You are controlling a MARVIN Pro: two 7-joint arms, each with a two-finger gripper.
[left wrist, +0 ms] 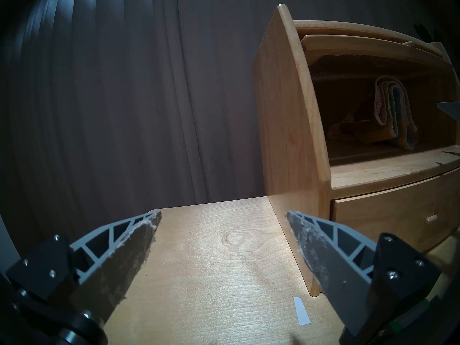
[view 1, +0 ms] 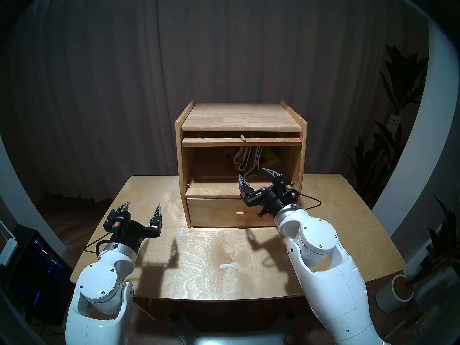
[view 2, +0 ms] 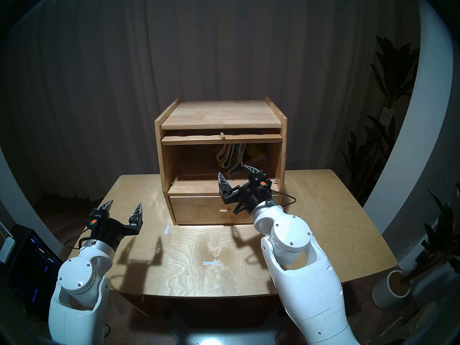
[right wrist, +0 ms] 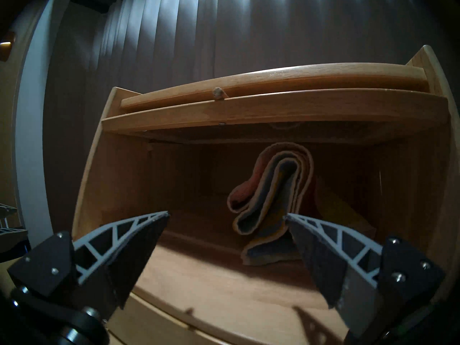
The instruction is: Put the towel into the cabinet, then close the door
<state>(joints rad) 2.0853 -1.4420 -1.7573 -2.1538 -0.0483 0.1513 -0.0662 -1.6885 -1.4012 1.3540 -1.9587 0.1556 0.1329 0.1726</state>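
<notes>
The light-wood cabinet stands at the back of the table. Its door is flipped up and lies flat under the top, peg knob facing out. The folded towel stands on edge inside the compartment, right of middle; it also shows in the right wrist view and the left wrist view. My right gripper is open and empty at the compartment's mouth, just in front of the towel. My left gripper is open and empty over the table, left of the cabinet.
A drawer with a small pull sits shut under the compartment. Two strips of white tape lie on the wooden table. A potted plant stands at the right, a dark screen at the left.
</notes>
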